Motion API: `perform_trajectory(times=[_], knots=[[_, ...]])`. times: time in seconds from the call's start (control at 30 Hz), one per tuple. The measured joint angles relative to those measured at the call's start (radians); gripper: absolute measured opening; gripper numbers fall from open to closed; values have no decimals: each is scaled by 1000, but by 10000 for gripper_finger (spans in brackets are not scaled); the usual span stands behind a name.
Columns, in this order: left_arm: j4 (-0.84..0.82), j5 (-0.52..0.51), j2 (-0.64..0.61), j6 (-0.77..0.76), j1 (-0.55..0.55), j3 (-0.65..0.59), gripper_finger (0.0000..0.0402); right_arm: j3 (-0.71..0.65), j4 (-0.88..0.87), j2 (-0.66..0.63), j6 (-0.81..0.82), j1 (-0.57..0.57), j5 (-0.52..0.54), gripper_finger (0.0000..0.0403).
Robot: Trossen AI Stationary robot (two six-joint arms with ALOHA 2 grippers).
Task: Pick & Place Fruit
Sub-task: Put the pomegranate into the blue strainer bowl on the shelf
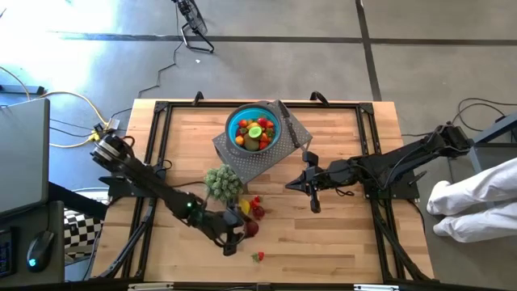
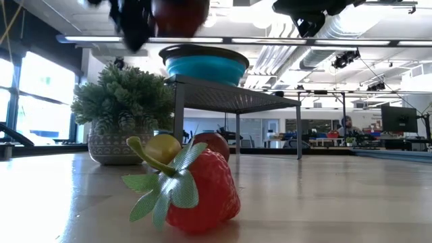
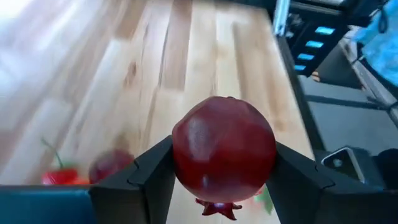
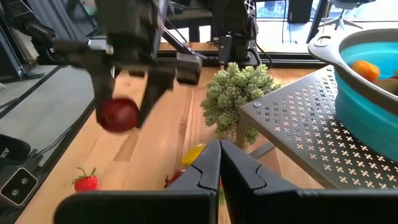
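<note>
Jaws of the left gripper (image 3: 221, 180) were clamped on a dark red pomegranate (image 3: 224, 149), one finger pressed to each side of it, and held it up off the bench (image 1: 339, 234), over the near part of the boards. From the right wrist view the same fruit (image 4: 118, 115) hung clear of the wood, pinched under the left arm's fingers.

Just below and beside it, a strawberry (image 1: 258, 256) lay alone on the bench toward the front edge. A small cluster of other fruit sat a little further back: a yellow piece (image 1: 245, 207) and some red ones (image 1: 257, 208), close to a small potted plant (image 1: 222, 183). In the low view the strawberry (image 2: 202, 192) lay on its side with its green leaves toward the camera, and a yellow-green piece (image 2: 162, 148) and a red one (image 2: 214, 143) showed behind it.

Beyond the plant stood a grey perforated stand (image 1: 246, 158), carrying a blue bowl (image 1: 236, 121) that already held several pieces in orange, red and lime green. A black-handled knife (image 1: 292, 129) lay on the stand beside the bowl.

Right gripper (image 1: 291, 186) waited over the middle of the bench, near the stand, with its jaws closed together and holding nothing. At the far right, off the bench, a person's white-clad legs (image 1: 477, 206) were in view.
</note>
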Motion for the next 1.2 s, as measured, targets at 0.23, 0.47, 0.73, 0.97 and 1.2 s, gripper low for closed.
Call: perform_trajectory(times=[0.23, 0.47, 0.73, 0.97, 1.2], knots=[[-208, -55, -112, 76, 1, 90, 205, 0, -1, 0, 1, 0, -58, 3], [-407, -235, -191, 141, 1, 198, 205, 0, -1, 0, -3, 0, -76, 3], [-434, -373, -234, 286, 50, 283, 205, 0, -1, 0, -5, 0, -76, 3], [-445, -380, -252, 370, 221, 307, 205, 0, -10, 0, -6, 0, -69, 3], [-486, -228, -259, 349, 439, 311, 205, 0, -22, 0, -9, 0, -68, 3]])
